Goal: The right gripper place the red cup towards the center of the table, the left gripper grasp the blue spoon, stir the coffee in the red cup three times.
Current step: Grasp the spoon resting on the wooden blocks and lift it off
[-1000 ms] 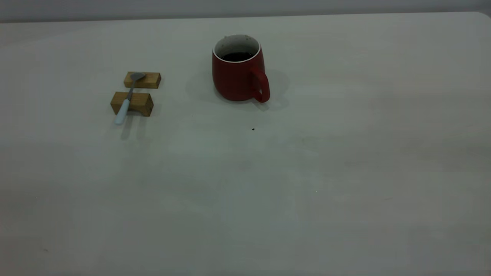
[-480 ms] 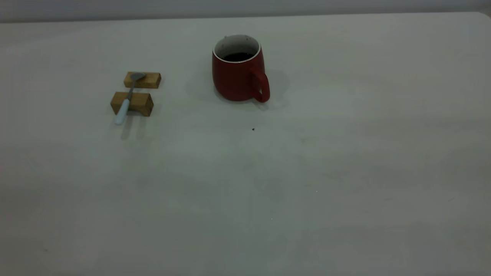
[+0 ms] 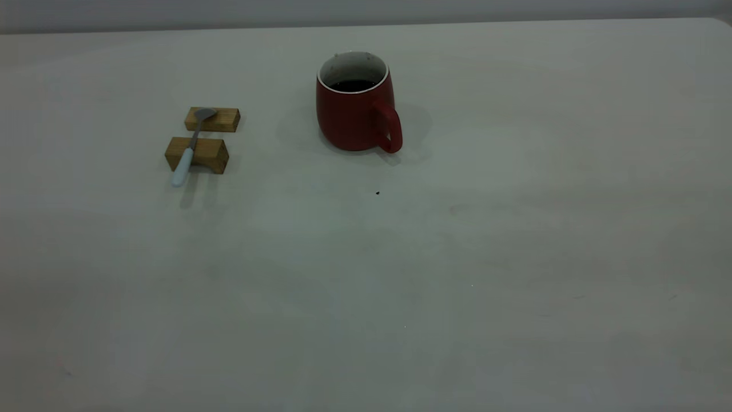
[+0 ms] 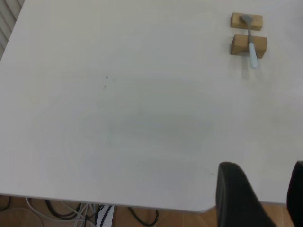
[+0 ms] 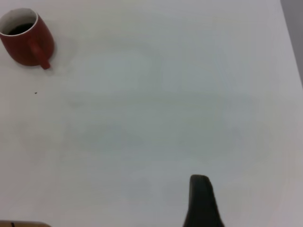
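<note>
The red cup (image 3: pixel 351 117) stands upright at the far middle of the table (image 3: pixel 400 274), its handle turned toward the camera and to the right. Dark coffee (image 3: pixel 354 86) fills its lower part. The blue spoon (image 3: pixel 187 151) lies across two wooden blocks at the far left, bowl on the farther block. Neither arm shows in the exterior view. My left gripper (image 4: pixel 264 165) is open over the table's near edge, far from the spoon (image 4: pixel 250 43). Only a black tip of my right gripper (image 5: pixel 201 198) shows, far from the cup (image 5: pixel 26 42).
Two brown wooden blocks (image 3: pixel 212 119) (image 3: pixel 201 152) hold the spoon off the tabletop. A small dark speck (image 3: pixel 377 193) lies in front of the cup. Cables (image 4: pixel 90 213) hang below the table edge in the left wrist view.
</note>
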Motion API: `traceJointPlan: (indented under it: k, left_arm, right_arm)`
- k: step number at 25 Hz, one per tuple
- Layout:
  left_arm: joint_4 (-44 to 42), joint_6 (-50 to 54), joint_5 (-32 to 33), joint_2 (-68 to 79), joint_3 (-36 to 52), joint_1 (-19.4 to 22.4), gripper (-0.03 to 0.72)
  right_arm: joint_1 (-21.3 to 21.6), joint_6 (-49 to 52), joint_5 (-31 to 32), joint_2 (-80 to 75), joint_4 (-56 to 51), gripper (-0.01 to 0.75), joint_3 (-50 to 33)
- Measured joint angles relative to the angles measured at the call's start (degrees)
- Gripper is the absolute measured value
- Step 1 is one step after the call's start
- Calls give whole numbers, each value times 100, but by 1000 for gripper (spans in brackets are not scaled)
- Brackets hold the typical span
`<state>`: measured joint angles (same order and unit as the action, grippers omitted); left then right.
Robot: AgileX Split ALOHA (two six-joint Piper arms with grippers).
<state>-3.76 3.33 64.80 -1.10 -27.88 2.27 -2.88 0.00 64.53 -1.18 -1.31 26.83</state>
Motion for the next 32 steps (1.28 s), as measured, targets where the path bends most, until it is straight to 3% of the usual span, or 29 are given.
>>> traceJointPlan:
  k: [10,18,26,32]
  left_arm:
    - [7,36,0,185,0,0,341]
    - [234,163,-244,2632,-171,0,341]
    - [847,-84,-1745,4940,-268,0,341]
    - [908,-333,-2576,6797,-999,0,343]
  right_arm:
    - [0,0,6,0,-14,572,0]
    - [0,0,12,0,-14,572,0]
    - [0,0,12,0,-14,572,0]
    - [0,0,12,0,-14,572,0]
